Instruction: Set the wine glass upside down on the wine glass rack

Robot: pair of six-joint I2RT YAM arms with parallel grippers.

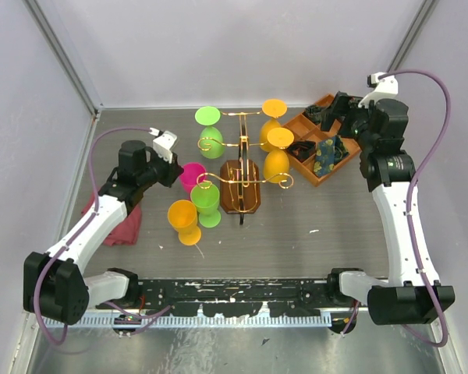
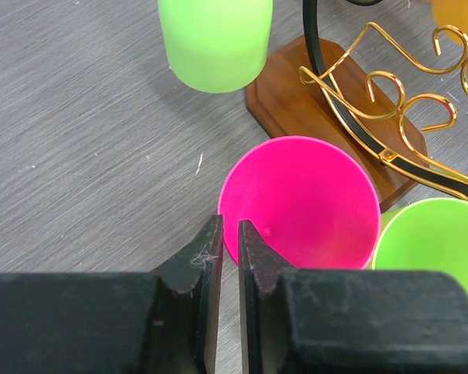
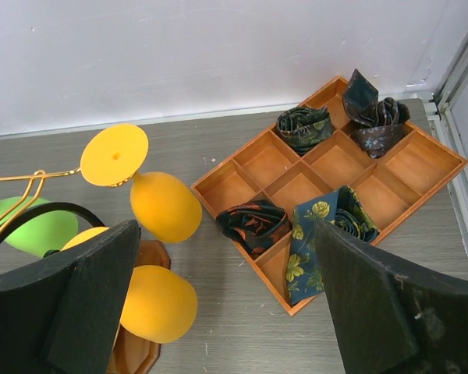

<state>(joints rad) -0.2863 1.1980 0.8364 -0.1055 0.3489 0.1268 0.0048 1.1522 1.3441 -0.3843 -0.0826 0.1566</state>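
The wine glass rack [image 1: 240, 196], gold wire on a dark-brown base, stands mid-table; it also shows in the left wrist view [image 2: 390, 117]. Two green and two orange glasses hang on or stand against it. A pink wine glass [image 1: 191, 175] stands upright on the table left of the rack. My left gripper [image 1: 174, 170] is at its near-left rim. In the left wrist view the fingers [image 2: 230, 226] straddle the pink glass's [image 2: 304, 202] rim with only a narrow gap. My right gripper [image 1: 345, 109] is wide open and empty [image 3: 226, 312], above the tray.
An orange glass [image 1: 185, 220] stands on the table in front of the pink one, and a green glass [image 2: 433, 257] sits right beside it. A red cloth [image 1: 113, 222] lies at the left. An orange-brown compartment tray [image 1: 321, 181] with rolled ties sits at the back right.
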